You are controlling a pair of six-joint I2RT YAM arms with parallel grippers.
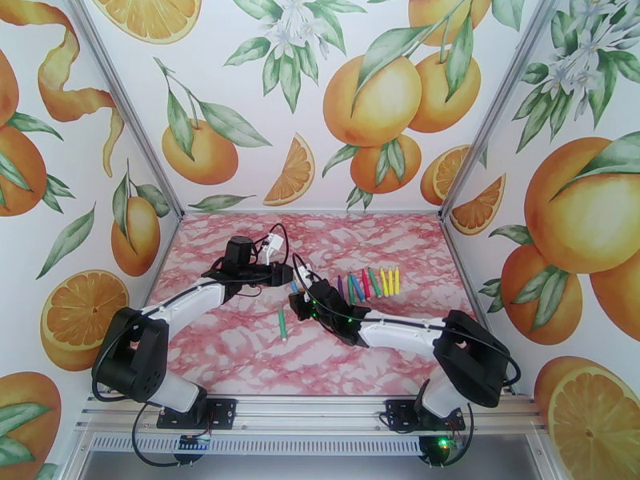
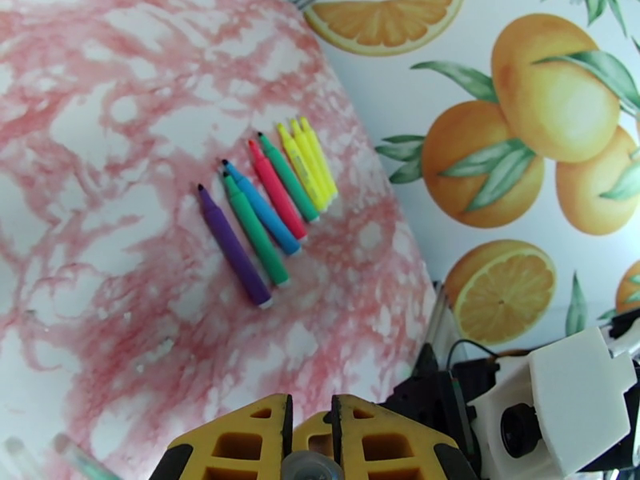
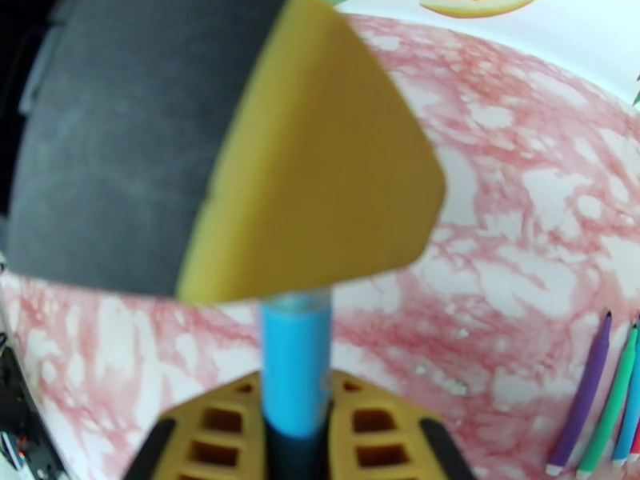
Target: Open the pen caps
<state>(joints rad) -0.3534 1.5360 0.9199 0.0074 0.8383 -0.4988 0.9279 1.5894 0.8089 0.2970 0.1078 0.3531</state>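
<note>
1. Right gripper [image 3: 296,394]: jaws clamped on the barrel of a blue pen [image 3: 296,358], which stands straight out between the fingers (held by the body so that the end stays free).
2. Left gripper [image 2: 310,411]: jaws together on the pen's far end. In the right wrist view one yellow finger [image 3: 320,154] covers that end.
3. Pen cap [image 3: 296,302]: a paler collar just under that finger, judged to be the cap and not yet off. The two grippers meet nose to nose above the worktop [image 1: 240,346], so a straight pull apart along the pen should free it.
4. Row of pens [image 2: 272,202]: purple, green, blue, red, green and yellows, lying side by side with small gaps between most of them, near the right gripper. Their tips look bare (judged already uncapped).
5. Lone green pen [image 1: 282,323]: flat on the worktop, on the near side of the grippers and apart from the row. Whether it is capped I cannot tell.
6. In the way: the right wrist's white camera housing [image 2: 576,402] sits close beside the left gripper, so there is little room for sideways twisting. The row lies to the side of the pull line.
</note>
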